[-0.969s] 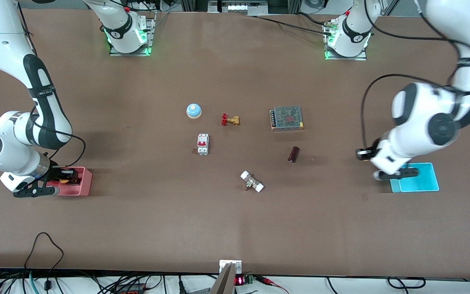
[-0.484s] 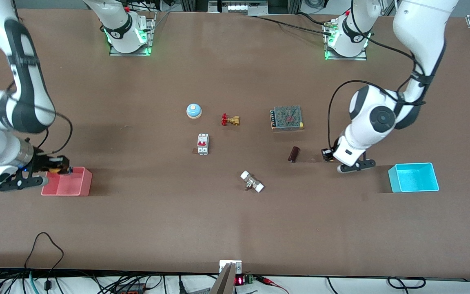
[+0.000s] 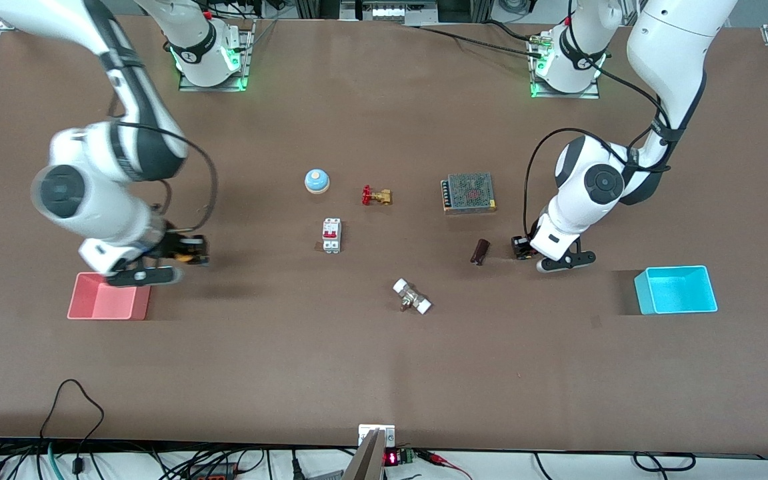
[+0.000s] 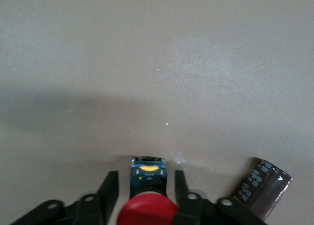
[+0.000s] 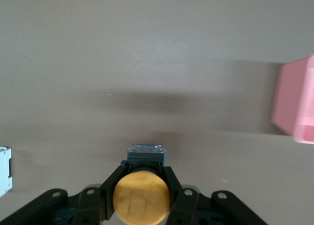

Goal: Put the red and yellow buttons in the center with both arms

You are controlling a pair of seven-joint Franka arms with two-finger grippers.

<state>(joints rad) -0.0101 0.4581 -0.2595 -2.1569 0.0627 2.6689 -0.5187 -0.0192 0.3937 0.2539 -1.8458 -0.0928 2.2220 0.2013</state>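
Note:
My left gripper [image 3: 523,248] is opening around the red button [image 4: 147,210], with the fingers coming off its red cap. The button's black base points away from the wrist, low over the brown tabletop [image 3: 384,360] beside a dark cylinder [image 3: 479,252]. My right gripper [image 3: 187,252] is shut on the yellow button [image 5: 142,198]. It holds the button over the table, just off the pink tray [image 3: 109,305] toward the middle. In the wrist views each button sits between its gripper's fingers, the left [image 4: 145,173] and the right [image 5: 143,171].
A blue-and-white bell [image 3: 317,181], a brass valve [image 3: 376,196], a white breaker [image 3: 331,235], a mesh-topped box [image 3: 469,193] and a white-ended fitting [image 3: 412,296] lie around the middle. The cyan tray [image 3: 676,290] stands at the left arm's end.
Both arms have lifted their buttons out of the trays and carried them toward the middle. The left gripper now slows beside the dark cylinder, and the right has cleared the pink tray.

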